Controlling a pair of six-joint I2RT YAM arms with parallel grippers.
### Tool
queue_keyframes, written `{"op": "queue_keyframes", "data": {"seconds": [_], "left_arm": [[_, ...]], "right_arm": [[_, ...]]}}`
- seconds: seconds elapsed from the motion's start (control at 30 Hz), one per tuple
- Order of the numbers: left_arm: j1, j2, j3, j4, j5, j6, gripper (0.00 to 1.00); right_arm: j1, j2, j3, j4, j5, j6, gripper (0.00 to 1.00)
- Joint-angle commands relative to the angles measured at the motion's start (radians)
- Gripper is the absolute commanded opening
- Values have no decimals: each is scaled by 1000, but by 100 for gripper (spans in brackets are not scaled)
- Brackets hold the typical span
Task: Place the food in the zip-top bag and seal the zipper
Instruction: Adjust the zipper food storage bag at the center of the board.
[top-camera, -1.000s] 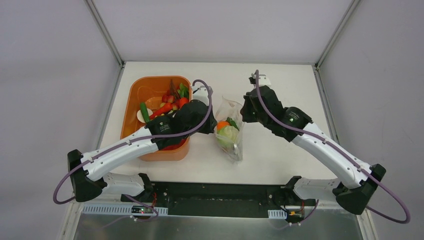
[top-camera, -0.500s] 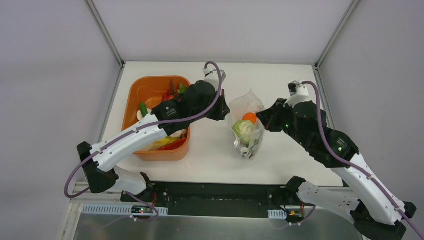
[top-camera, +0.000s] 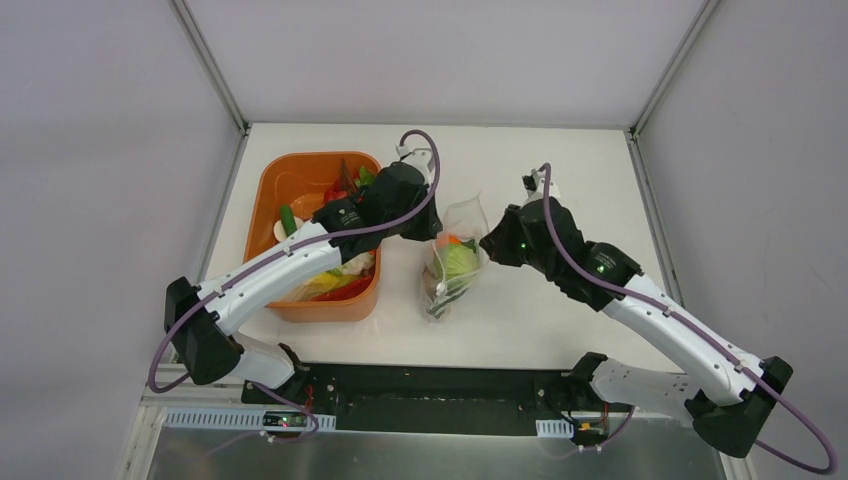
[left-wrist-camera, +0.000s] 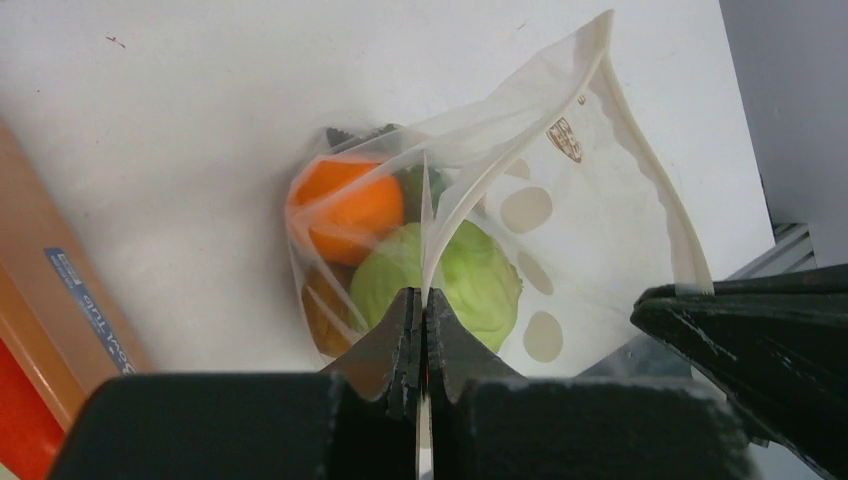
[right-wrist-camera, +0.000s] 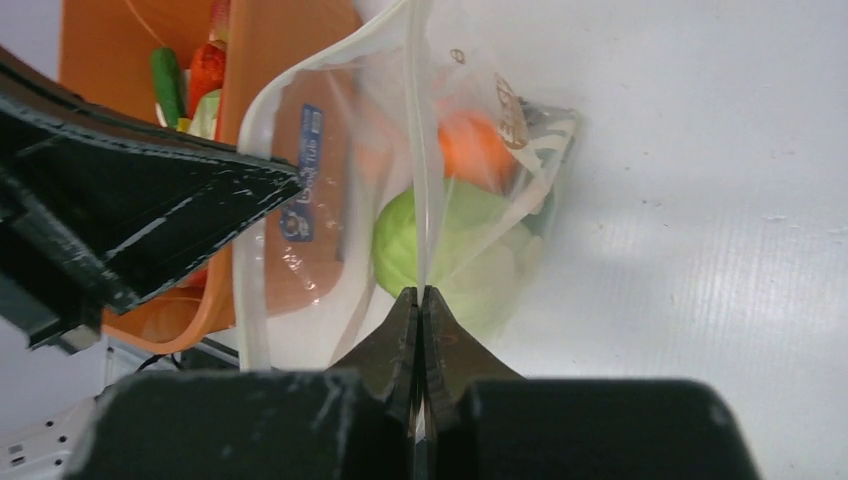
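Observation:
The clear dotted zip-top bag (top-camera: 452, 262) hangs between my two grippers above the white table. It holds food: an orange ball (left-wrist-camera: 345, 208) and a green leafy piece (left-wrist-camera: 440, 280), both also seen in the right wrist view as the orange ball (right-wrist-camera: 472, 148) and the green piece (right-wrist-camera: 455, 250). My left gripper (top-camera: 432, 228) is shut on the bag's left top edge (left-wrist-camera: 424, 230). My right gripper (top-camera: 487, 243) is shut on the right top edge (right-wrist-camera: 421, 180). The zipper strip (left-wrist-camera: 650, 170) gapes open between them.
The orange tub (top-camera: 290, 180) with more toy fruits and vegetables (top-camera: 340, 200) stands left of the bag, under the left arm. The table's (top-camera: 560, 160) back and side edges meet grey walls.
Both grippers have carried the bag to the left and nearer to the tub, after a swing to the right. The right arm has come lower and closer in.

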Motion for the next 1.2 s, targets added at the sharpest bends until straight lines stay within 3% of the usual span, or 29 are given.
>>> {"op": "queue_keyframes", "data": {"seconds": [0.0,0.17,0.27,0.43,0.53,0.63,0.9,1.17], "left_arm": [[21,-36,-8,49,39,-11,0],[21,-43,20,58,132,6,2],[22,-51,9,63,124,0,3],[28,-35,18,35,92,11,4],[35,-8,19,0,50,16,5],[43,7,-19,15,30,10,14],[90,40,-58,21,49,-9,12],[88,-71,-71,1,42,12,34]], "right_arm": [[0,-19,44,122,-62,26,0],[0,-66,39,164,-56,35,0],[-1,-87,36,157,-7,33,0],[1,-128,-31,273,-97,45,0],[0,-79,-36,244,-82,48,0],[0,-35,-56,237,-55,59,0],[-1,40,-48,296,-94,49,0],[-2,19,-42,287,-64,26,0]]}}
